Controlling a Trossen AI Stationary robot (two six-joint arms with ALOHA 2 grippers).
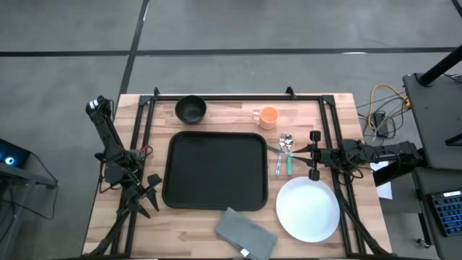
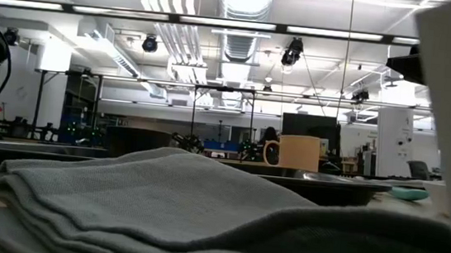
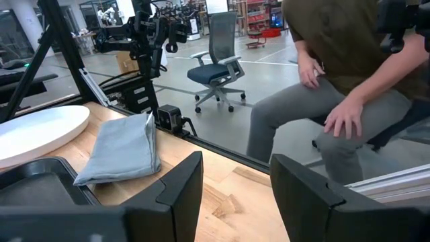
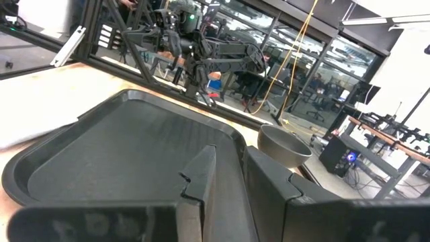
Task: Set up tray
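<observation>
The black tray [image 1: 216,170] lies flat in the middle of the table; it also shows in the right wrist view as the tray [image 4: 127,151]. My left gripper [image 1: 151,193] hovers off the tray's left side, open [image 3: 235,191], touching nothing. My right gripper [image 1: 289,150] reaches in from the table's right, level and over the utensils [image 1: 284,157]. Its fingers [image 4: 230,171] stand a narrow gap apart and point at the tray. The grey folded napkin [image 1: 245,232] lies near the front edge and appears again as the napkin [image 3: 124,148].
A black bowl [image 1: 190,108] and an orange cup [image 1: 267,115] stand behind the tray. A white plate [image 1: 308,208] sits right of the tray, toward the front. Black frame rails run along both table sides. A seated person [image 3: 349,81] is beyond the table.
</observation>
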